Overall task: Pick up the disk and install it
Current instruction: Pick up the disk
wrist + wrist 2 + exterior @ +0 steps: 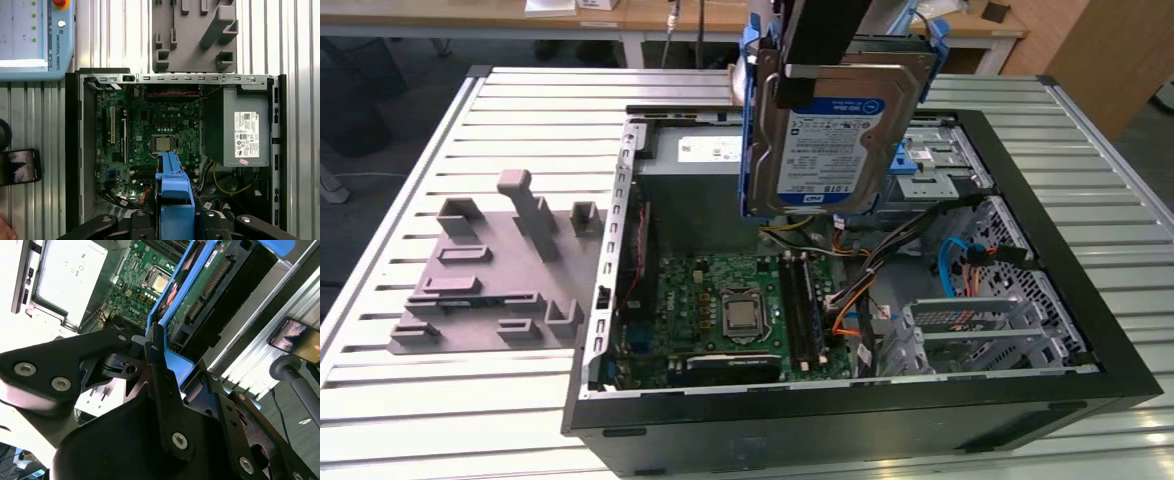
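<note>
Above the open computer case [854,425] on the slatted metal table [440,400], the tool [821,88] is pinching the disk [825,145] by its blue carrier, hanging upright, label outward

Count so far:
- One disk [821,150], with one gripper [175,220] clamped on it.
- One open computer case [854,430], sitting on one slatted metal table [520,120].

Inside the case:
- One motherboard [707,300].
- One processor socket [742,312].
- One grey power supply box [220,125] with one large white sticker [246,135].
- One silver drive cage [974,325].
- One blue cable [958,270].
- Orange wires [851,300]: one bundle, can't count the strands.
- Expansion slots [111,125]: can't count them for sure.

Outside the case:
- One grey fixture plate [480,290] with several raised posts.
- One teach pendant [35,40].
- One phone [20,166].
</note>
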Controlling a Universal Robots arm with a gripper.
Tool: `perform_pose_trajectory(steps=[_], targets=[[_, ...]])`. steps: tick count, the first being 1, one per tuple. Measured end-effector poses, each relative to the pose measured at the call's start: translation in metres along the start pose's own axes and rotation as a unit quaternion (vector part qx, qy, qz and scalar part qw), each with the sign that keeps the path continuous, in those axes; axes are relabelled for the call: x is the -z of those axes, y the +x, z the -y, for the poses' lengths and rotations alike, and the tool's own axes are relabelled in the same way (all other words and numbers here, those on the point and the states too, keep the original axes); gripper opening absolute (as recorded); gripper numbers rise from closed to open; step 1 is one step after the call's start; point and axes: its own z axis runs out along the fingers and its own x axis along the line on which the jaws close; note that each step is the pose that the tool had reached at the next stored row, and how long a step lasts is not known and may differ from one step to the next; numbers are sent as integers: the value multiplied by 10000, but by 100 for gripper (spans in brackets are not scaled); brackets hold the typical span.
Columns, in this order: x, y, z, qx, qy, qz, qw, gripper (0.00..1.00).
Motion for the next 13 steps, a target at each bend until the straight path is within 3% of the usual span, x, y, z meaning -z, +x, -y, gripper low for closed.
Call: perform_pose_trajectory(steps=[13], targets=[[-6, 23, 70, 0, 0, 0, 10000, 36]])
